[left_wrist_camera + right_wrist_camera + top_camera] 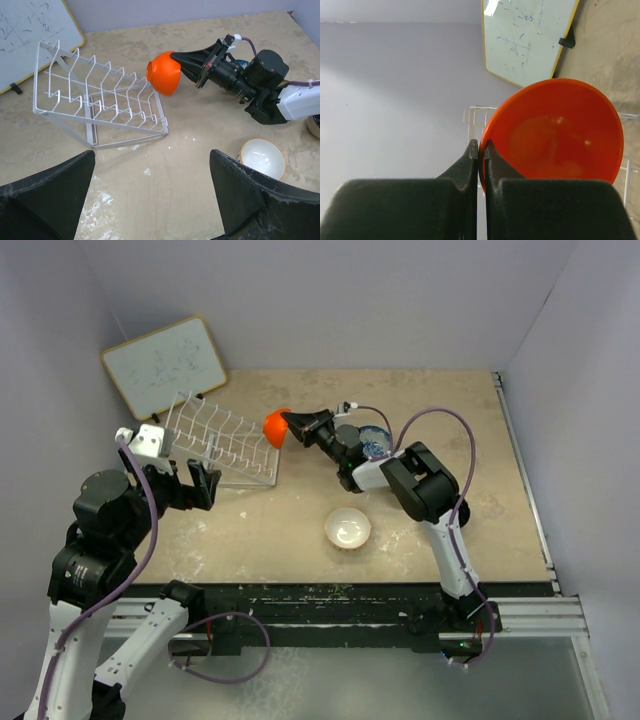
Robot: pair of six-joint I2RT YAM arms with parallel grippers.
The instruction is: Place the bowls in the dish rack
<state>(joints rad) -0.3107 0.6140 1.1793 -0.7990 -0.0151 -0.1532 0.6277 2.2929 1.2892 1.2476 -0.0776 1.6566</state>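
The left tool (203, 483) hangs wide open, holding nothing, over the mottled beige table (450, 420), which has pale grey walls round it. The right tool (295, 422) pinches the rim of a glossy orange bowl (275, 428) held tilted just beside the bare wire rack (225, 445). A white bowl (347, 528) sits upright nearby.

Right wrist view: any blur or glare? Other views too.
Right wrist: the right gripper is soft up close, the orange bowl shows small glare specks. Left wrist: the dish rack is crisp, the left gripper blurred. Top external: even light, faint shadows.
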